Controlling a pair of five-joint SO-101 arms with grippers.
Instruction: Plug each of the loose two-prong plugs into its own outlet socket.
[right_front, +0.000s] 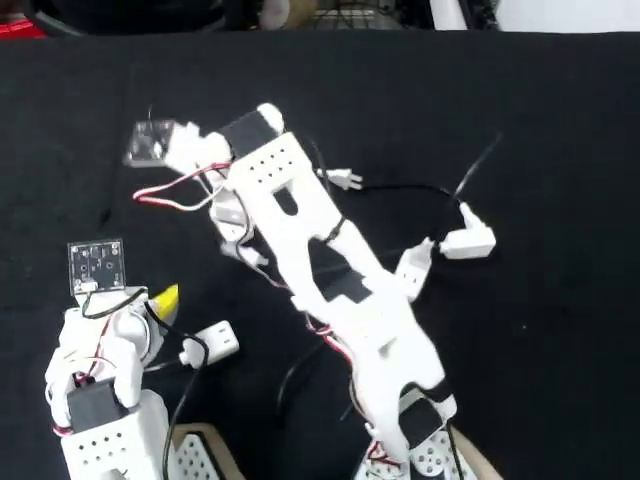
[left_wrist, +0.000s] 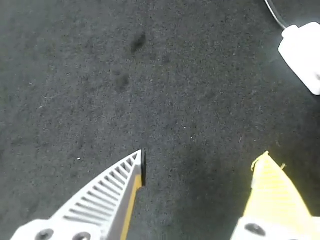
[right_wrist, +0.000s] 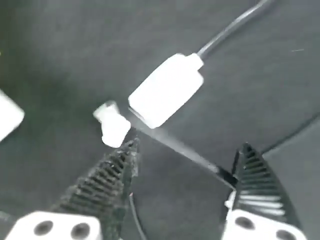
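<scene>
Cloth (right_front: 80, 80), black, covers the table (right_front: 560, 120) from above; clutter (right_front: 290, 12) lines the room behind. Left wrist: left claw (left_wrist: 202, 155) gapes over cloth, corded socket (left_wrist: 302, 55) nearby. Right wrist: right claw (right_wrist: 189, 150) gapes near a small plug (right_wrist: 114, 127) beside a white block (right_wrist: 165, 90).

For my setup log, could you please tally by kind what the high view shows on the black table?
Robot arms: 2
White plug or socket pieces in plain sight: 4
Total: 6
</scene>
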